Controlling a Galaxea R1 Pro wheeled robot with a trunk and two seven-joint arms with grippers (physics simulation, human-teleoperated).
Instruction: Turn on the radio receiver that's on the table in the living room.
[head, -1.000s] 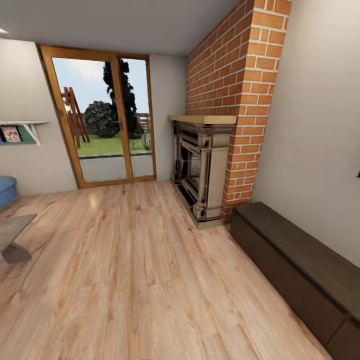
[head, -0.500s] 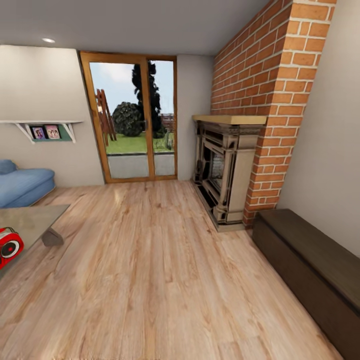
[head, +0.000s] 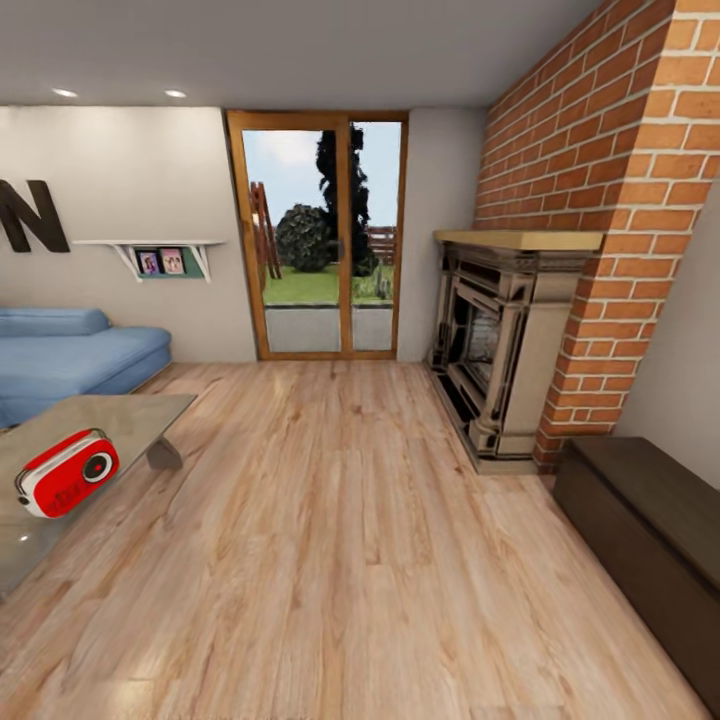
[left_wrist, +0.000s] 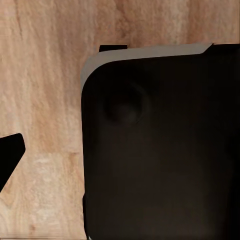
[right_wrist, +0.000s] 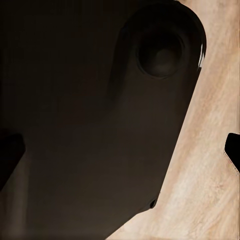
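Head view: your camera has swung left over the last second, so the whole room slides to the right in the picture; nothing in the room itself has moved. A second ago you had only a corner of the table; now the radio receiver (head: 66, 472) sits in plain sight at the left edge, lying tilted on the glossy grey table (head: 130, 415), near the table's corner closest to the open floor (head: 340, 540). Its round dial faces you. The blue sofa (head: 70, 355) stands behind the table, with the wall shelf (head: 160, 250) above it. The glass door (head: 325, 235), the fireplace (head: 500, 340) with its brick chimney (head: 610, 180), and the dark bench (head: 650, 530) now lie toward the right. For the task this means you have found your target; I judge you need to keep turning left and drive closer before any reach, since the radio is well apart from you.

Left wrist view: you see a dark body panel (left_wrist: 160, 145) of the robot over the wood floor, and a dark tip (left_wrist: 10, 152) at the edge. I cannot tell whether the left pincer is apart or together.

Right wrist view: again a dark panel (right_wrist: 95, 115) over wood floor, with dark tips (right_wrist: 232, 147) at the edges. The right pincer's state I cannot tell either.
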